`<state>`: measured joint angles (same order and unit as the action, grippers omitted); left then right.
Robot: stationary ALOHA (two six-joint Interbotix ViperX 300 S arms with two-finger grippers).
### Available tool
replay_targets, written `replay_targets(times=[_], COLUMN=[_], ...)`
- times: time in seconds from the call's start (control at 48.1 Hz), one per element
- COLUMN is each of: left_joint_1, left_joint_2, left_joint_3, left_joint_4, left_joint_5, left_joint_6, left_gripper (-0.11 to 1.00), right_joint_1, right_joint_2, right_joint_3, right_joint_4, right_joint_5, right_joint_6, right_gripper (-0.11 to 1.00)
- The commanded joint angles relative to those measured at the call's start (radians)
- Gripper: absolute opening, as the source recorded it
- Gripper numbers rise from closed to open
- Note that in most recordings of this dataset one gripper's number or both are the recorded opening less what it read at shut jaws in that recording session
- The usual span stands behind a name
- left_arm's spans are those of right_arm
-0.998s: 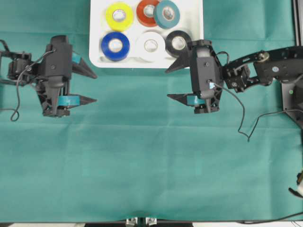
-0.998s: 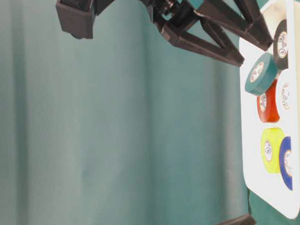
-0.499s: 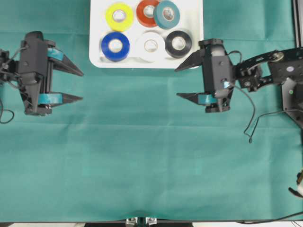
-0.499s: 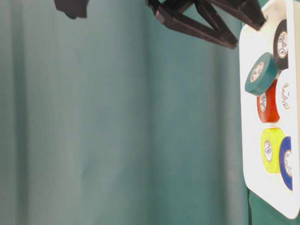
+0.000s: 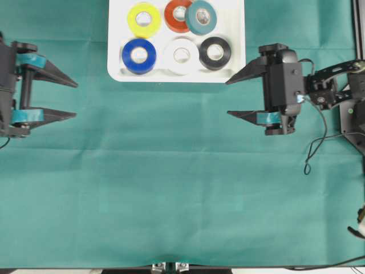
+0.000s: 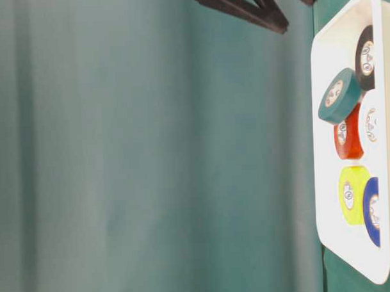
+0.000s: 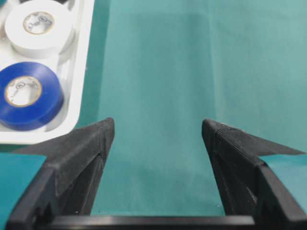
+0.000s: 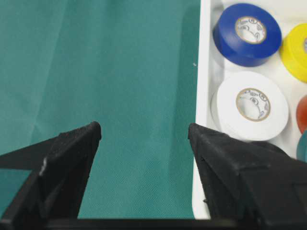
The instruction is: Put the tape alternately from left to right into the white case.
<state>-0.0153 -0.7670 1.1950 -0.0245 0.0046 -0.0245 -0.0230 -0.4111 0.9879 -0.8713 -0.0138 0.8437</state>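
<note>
While both sets of fingers stand wide and hold nothing, the left gripper sits at the table's left edge and the right gripper near its right edge. All six rolls of tape lie in the white case at the far edge; the teal roll seemingly leans on the red-orange one.

Matte black all over, both arms. Long wedge-shaped jaws tapering to sharp points, with a grainy, rough-looking surface up close. Teal tape strips wrapped near the jaw bases on the left gripper and right gripper. Thin black cable dangling at 5 o'clock off the right one.
</note>
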Motion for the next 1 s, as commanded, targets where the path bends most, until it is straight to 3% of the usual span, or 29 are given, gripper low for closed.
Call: replay_targets(times=[0.0, 0.478, 0.978], left_joint_1=[0.000, 0.041, 0.048], left_joint_2=[-0.048, -0.265, -0.354], left_joint_3=[0.008, 0.118, 0.152], left_joint_4=[-0.002, -0.002, -0.002], left_joint_5=[-0.011, -0.011, -0.011], left_joint_6=[0.002, 0.002, 0.003], left_gripper=[0.93, 0.93, 0.93], right_joint_1=[0.002, -0.005, -0.012], right_joint_2=[-0.037, -0.156, -0.314], right_joint_3=[0.000, 0.060, 0.143], right_joint_4=[0.006, 0.040, 0.064], right_joint_5=[-0.003, -0.002, -0.002], right_joint_6=[0.002, 0.002, 0.002], right_gripper=[0.81, 0.81, 0.81])
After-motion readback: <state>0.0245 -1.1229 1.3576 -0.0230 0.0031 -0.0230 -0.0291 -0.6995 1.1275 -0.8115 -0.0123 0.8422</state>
